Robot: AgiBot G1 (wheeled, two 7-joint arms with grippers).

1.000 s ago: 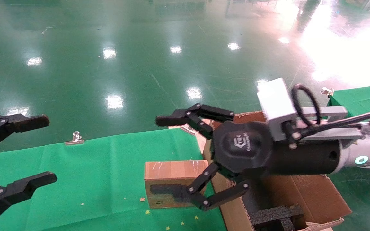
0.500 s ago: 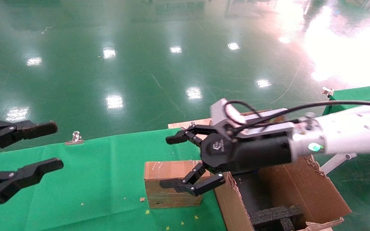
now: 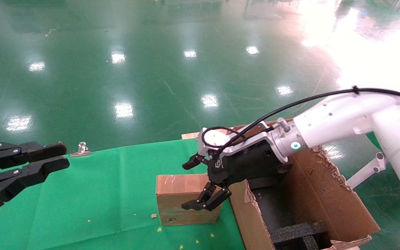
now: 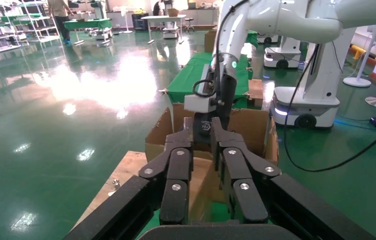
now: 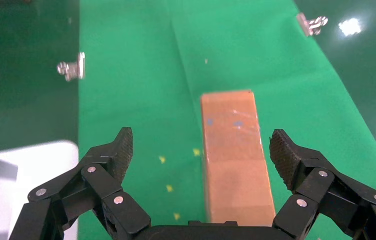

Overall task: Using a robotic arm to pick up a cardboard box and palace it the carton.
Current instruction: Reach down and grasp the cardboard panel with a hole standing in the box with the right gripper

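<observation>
Early stage: small brown taped cardboard box [image 3: 186, 198] sits on green cloth [image 3: 109, 194] just beside big flapped corrugated carton [image 3: 325, 205], white-armed right gripper [image 3: 193, 184] spread wide astride it w/o contact, left gripper [image 3: 52, 158] idle, nearly closed; grasp, lift, placement all remain.

carton [image 3: 311, 194] wall beside cardboard box [image 3: 179, 198]

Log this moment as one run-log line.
right gripper: open, straddling small brown cardboard box | large brown flapped carton: beside box | left gripper: parked
</observation>
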